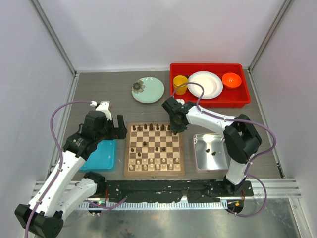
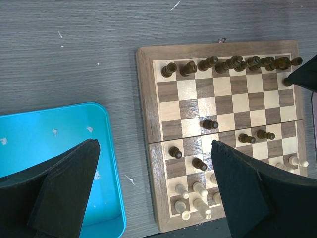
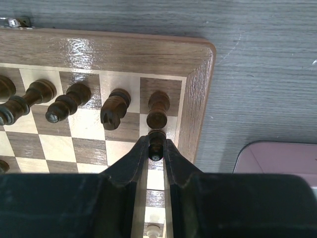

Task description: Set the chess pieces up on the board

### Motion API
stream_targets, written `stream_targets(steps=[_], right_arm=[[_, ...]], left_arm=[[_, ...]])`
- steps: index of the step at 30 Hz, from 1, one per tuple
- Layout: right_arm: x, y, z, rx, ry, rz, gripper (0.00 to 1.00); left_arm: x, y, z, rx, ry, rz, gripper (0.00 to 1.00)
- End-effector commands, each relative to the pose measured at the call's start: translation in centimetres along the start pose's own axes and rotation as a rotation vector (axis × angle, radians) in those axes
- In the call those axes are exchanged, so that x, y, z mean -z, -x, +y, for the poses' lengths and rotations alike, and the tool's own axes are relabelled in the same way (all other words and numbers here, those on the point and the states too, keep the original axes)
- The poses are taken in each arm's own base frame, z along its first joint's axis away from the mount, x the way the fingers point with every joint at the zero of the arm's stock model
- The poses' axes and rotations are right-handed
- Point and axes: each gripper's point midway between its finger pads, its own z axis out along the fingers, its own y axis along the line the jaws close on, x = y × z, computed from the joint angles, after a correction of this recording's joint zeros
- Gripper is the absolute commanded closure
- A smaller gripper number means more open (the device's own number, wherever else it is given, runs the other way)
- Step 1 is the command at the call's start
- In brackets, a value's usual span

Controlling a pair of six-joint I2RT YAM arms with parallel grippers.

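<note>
At the far right corner of the board [image 3: 198, 94], the right tool [image 3: 156, 151] grips a dark pawn [image 3: 157, 142] upright, just nearside of the corner piece [image 3: 158, 111] (left tool [image 2: 154, 145] agape, well apart).

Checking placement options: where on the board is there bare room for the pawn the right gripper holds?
The row beside the dark back row is bare, bordered nearer by scattered dark pieces. Crowded: that back row and the near-edge cream pieces.
</note>
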Motion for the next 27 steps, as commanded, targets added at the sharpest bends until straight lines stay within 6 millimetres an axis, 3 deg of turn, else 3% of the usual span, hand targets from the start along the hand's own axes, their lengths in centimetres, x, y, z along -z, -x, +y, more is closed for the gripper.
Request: stream_targets(steps=[1,11,27], right_arm=[[0.5,2.3,1.0,-0.01,0.03,-0.066,0.95],[0.3,2.2,0.7,-0.013,0.024,-0.059,0.89],[0.0,1.1,0.6,-0.001,0.028,-0.022,0.88]], left_arm=[[0.0,0.9,-0.4,0.004,-0.021,-0.038,0.0],[0.1,1.0,-0.5,0.004,-0.024,-0.04,0.0],[0.1,0.9,-0.5,0.003,-0.024,-0.038,0.0]])
